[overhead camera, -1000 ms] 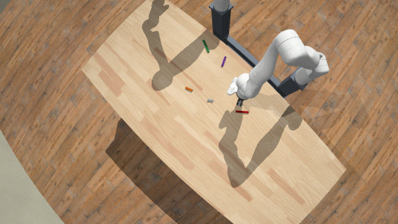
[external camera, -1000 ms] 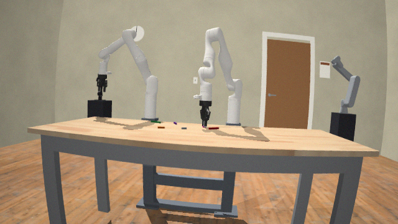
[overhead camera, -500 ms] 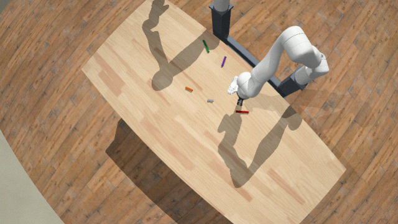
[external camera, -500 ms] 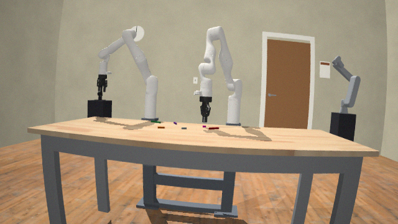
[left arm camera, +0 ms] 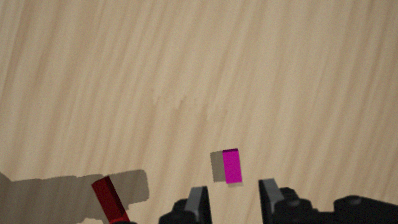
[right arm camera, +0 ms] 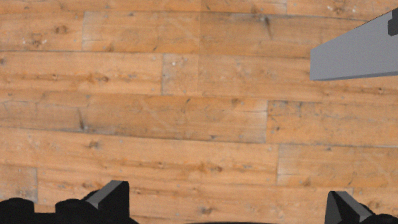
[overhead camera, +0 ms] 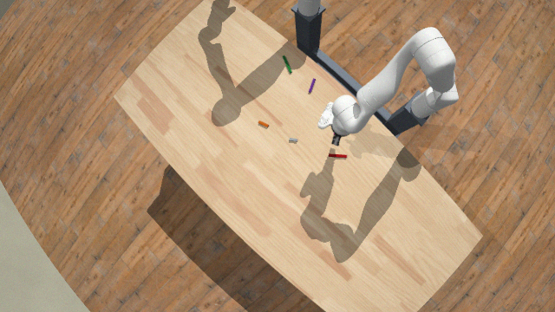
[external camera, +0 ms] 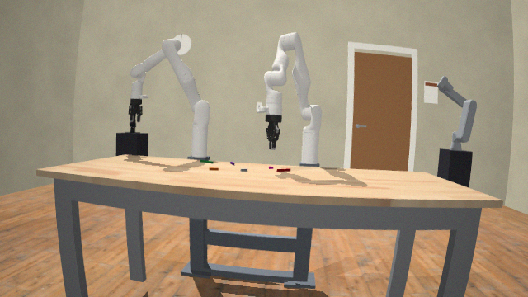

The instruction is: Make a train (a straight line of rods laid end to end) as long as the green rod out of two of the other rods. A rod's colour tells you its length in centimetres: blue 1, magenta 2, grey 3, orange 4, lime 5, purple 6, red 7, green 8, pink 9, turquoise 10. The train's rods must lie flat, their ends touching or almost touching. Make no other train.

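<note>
Left gripper parted, empty; right gripper wide. We clear the magenta rod vertically, then centre over the purple rod near the table's arm-side edge.

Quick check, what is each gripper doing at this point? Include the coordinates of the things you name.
Left gripper (external camera: 272,148) (left arm camera: 234,192): partly open, holding nothing.
Right gripper (right arm camera: 228,202): wide open, holding nothing.

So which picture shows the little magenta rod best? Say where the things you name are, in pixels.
The left wrist view: the magenta rod (external camera: 271,167) (left arm camera: 232,166) looks largest there, its shape clear. The exterior view shows only a speck; the top and right wrist views don't show it.
</note>
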